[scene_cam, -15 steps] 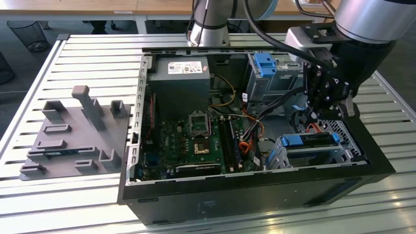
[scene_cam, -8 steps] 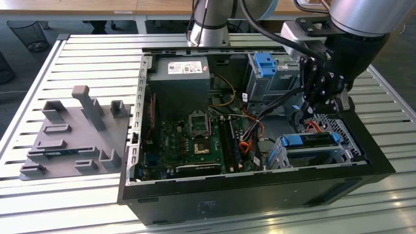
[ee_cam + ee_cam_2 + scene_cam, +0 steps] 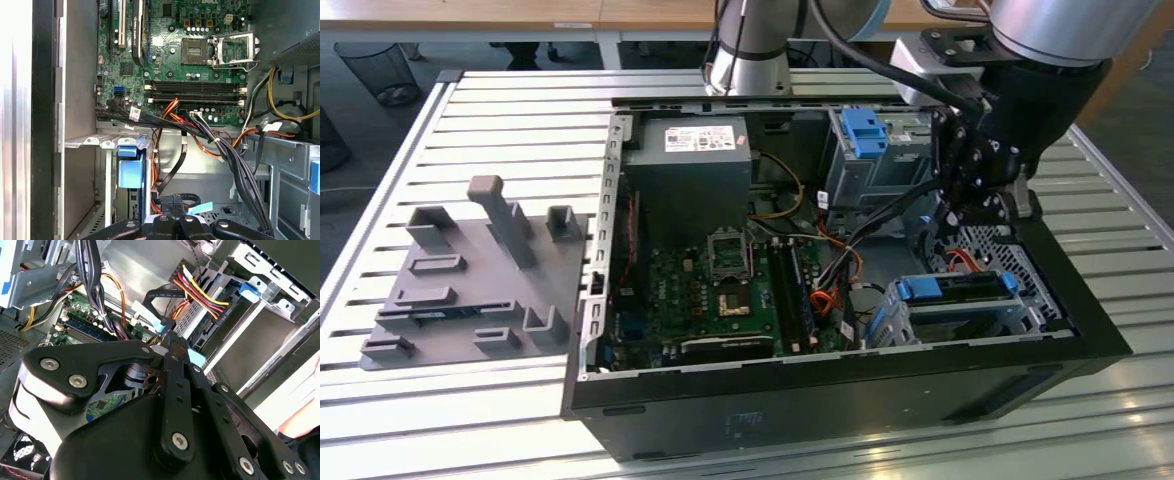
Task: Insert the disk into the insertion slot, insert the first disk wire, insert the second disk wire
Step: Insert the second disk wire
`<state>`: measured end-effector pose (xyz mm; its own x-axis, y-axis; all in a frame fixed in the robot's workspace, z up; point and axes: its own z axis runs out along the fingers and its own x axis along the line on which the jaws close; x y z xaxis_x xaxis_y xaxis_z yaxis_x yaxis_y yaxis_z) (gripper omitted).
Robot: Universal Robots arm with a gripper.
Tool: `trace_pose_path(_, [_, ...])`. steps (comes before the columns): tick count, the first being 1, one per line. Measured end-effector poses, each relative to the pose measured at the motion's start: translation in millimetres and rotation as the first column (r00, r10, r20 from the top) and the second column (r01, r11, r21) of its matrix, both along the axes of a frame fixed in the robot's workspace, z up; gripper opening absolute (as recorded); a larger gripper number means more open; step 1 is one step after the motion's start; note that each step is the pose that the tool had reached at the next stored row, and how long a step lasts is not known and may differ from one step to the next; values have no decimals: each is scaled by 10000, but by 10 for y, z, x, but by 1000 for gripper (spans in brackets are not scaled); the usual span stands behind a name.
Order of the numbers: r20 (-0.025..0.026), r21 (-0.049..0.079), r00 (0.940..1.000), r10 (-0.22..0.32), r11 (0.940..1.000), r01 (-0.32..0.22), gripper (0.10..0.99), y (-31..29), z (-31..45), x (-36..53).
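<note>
Cables (image 3: 854,235) run everywhere inside the open computer case (image 3: 854,400), which lies on its side on the slatted metal surface (image 3: 494,110). The arm comes down from the exterior view's right, and its gripper (image 3: 981,225) is low inside the case, just beside the insertion slot (image 3: 907,322). The disk (image 3: 958,288) is already in that slot. Its blue carrier shows along the top of the low silver cage, near the case's corner on the exterior view's right.

In the second wrist view the fingers (image 3: 172,390) are drawn close together. In the first wrist view a small black plug (image 3: 172,202) sits pinched at their tips, with a pale blue tab (image 3: 200,207) just beside it. A flat black cable (image 3: 177,167) loops from that plug toward the motherboard (image 3: 190,65).

A bundle of red, yellow and black wires (image 3: 200,292) ends in a dark connector right at the disk's back edge. I can't tell whether it is fully seated.

Further back in the case stands the taller grey cage (image 3: 887,165) with its blue bracket (image 3: 861,130). On the surface to the exterior view's left, well apart from the case, sits a grey fixture plate (image 3: 467,290) with upright posts.
</note>
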<state>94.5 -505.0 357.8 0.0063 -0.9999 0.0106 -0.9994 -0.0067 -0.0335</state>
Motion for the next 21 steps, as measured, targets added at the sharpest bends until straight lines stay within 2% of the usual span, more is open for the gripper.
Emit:
trace_pose_path(6, [1,-3,10000,0,10000,0,114,31,8,-10])
trace_pose_path(7, [1,-7,10000,-1,10000,1,173,40,8,-11])
trace_pose_path(12, [0,-56,10000,0,10000,0,184,90,4,-11])
trace_pose_path(13, [1,-61,10000,1,10000,-1,247,94,-1,-11])
trace_pose_path(21, [1,-97,10000,-40,9999,40,247,119,-61,-10])
